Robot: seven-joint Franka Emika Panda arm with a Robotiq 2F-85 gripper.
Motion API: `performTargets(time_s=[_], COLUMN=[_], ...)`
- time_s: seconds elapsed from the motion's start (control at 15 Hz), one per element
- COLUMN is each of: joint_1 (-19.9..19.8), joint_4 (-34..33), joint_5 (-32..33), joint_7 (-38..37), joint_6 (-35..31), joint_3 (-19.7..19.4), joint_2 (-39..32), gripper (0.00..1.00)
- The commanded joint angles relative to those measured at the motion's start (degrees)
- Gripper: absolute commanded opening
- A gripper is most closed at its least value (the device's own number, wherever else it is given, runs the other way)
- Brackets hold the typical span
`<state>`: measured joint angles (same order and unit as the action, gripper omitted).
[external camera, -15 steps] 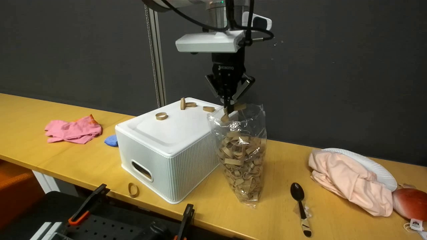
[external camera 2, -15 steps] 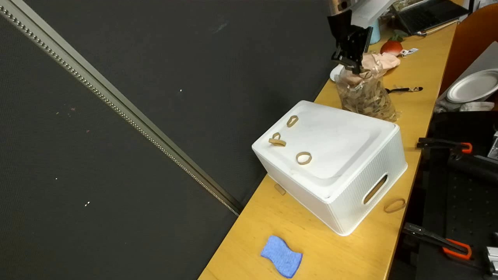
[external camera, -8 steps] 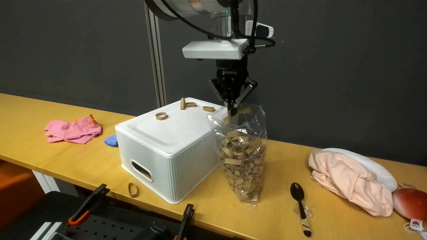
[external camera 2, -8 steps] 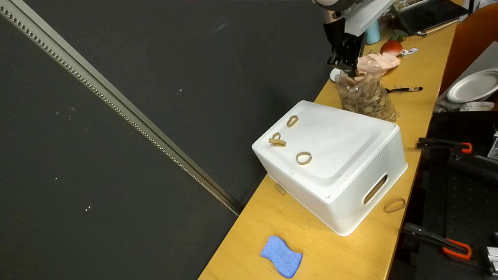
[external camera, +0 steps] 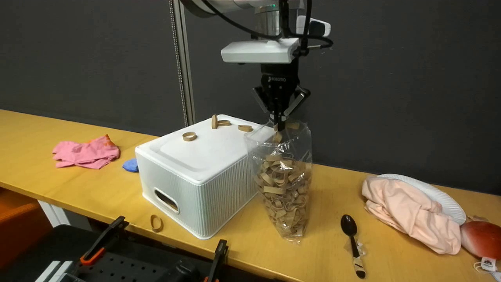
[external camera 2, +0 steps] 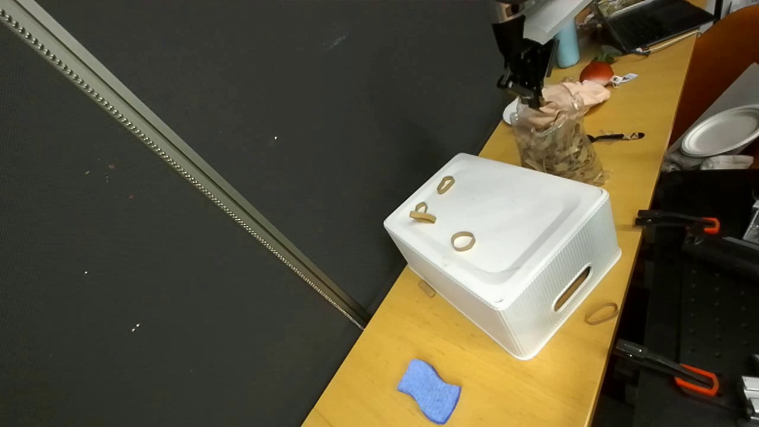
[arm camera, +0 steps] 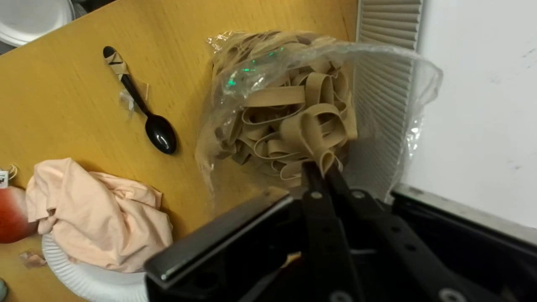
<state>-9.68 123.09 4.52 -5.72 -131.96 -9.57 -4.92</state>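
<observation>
- Gripper (arm camera: 322,171): clenched, with a tan rubber band (external camera: 277,137) pinched between its tips at the mouth of the clear bag (external camera: 301,147). Whether 1 band or 2 is caught, I cannot tell.
- Rubber band: hangs below the tips in the upper part of the clear bag, above the packed bands (external camera: 280,184) filling the lower part.
- Handling, my judgement: very light, soft, springy; not fragile, grippy rather than slippery, apt to snag on neighbouring loops. Best held across the flat of the strap, tips kept off the film.
- Clear bag: roughly upright, mouth gaping. Film looks thin, slick and quick to crease.
- White box (external camera: 229,192): just beside the clear bag, 4 loose bands (external camera 2: 423,217) on top.
- Black spoon (external camera: 349,226): on the table (external camera: 328,219) near the clear bag, on the side away from the white box.
- Peach cloth (external camera: 409,213): same side of the clear bag, lying over a white plate (external camera: 448,197).
- Blue sponge (external camera 2: 430,391): well apart from the clear bag, past the white box.
</observation>
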Motion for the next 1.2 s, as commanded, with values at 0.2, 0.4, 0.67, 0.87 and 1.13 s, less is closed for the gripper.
performTargets(time_s=[0.2, 0.4, 0.67, 0.87, 1.13], joint_1=[-0.64, -0.56, -0.19, 0.15, 0.66], joint_4=[-0.33, -0.22, -0.11, -1.21, -5.65], joint_5=[-3.17, -3.62, -4.61, -6.28, -9.16], joint_7=[0.51, 0.38, 0.94, 1.48, 4.86], joint_6=[0.13, 0.25, 0.79, 1.78, 2.64], joint_3=[-0.41, -0.35, 0.05, 0.51, 1.64], joint_2=[0.35, 0.42, 0.96, 0.72, -1.66], gripper=[0.11, 0.44, 0.72, 0.95, 1.00])
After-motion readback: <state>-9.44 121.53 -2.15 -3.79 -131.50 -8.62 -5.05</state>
